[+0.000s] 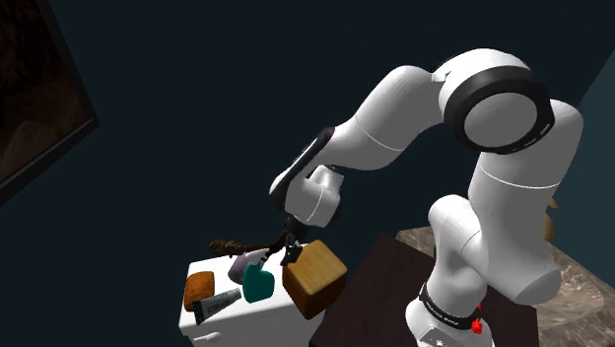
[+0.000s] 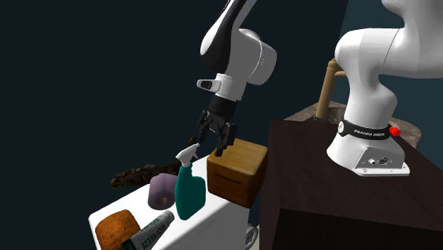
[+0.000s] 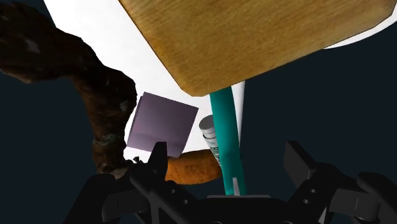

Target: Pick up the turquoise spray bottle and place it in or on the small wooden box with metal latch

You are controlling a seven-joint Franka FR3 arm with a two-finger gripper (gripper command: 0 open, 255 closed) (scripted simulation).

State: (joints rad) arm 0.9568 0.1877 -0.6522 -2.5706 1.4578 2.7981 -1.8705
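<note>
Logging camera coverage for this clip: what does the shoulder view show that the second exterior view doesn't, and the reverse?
Shoulder view: a dark framed picture on the wall and the arm's black-ringed upper joint. Second exterior view: print on the tube and two sockets on the arm's base. Both: the open gripper over the turquoise spray bottle, the wooden box, a purple roll and the white table.

White arm (image 1: pixel 394 128), dark joints (image 1: pixel 453 104), black tool (image 2: pixel 212 144)

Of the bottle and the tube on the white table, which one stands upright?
The turquoise bottle stands upright; the grey lettered tube lies flat beside it.
</note>
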